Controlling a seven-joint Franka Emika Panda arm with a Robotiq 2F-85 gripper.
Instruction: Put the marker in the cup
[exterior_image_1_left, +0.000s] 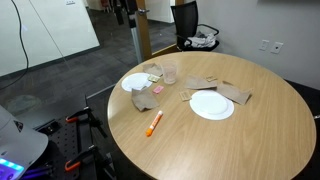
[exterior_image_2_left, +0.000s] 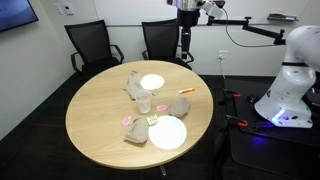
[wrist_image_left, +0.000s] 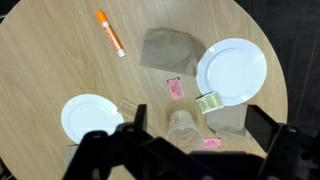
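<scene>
Marker (wrist_image_left: 111, 33) lies on table (wrist_image_left: 40, 60), well apart from spread fingers (wrist_image_left: 135, 122).

The hand (wrist_image_left: 197, 115) points straight down, jaws spread wide.

One table (exterior_image_2_left: 100, 140) carries one orange marker (wrist_image_left: 110, 32), one clear cup (wrist_image_left: 183, 125), two white plates (wrist_image_left: 232, 70) (wrist_image_left: 90, 117), four crumpled brown paper pieces (exterior_image_2_left: 134, 86) (exterior_image_2_left: 180, 107) (exterior_image_2_left: 137, 131), two pink packets (wrist_image_left: 176, 90) (wrist_image_left: 211, 143) and one pale green slip (wrist_image_left: 207, 103). Beyond the table stand two black chairs (exterior_image_2_left: 88, 45) (exterior_image_2_left: 165, 40).
</scene>
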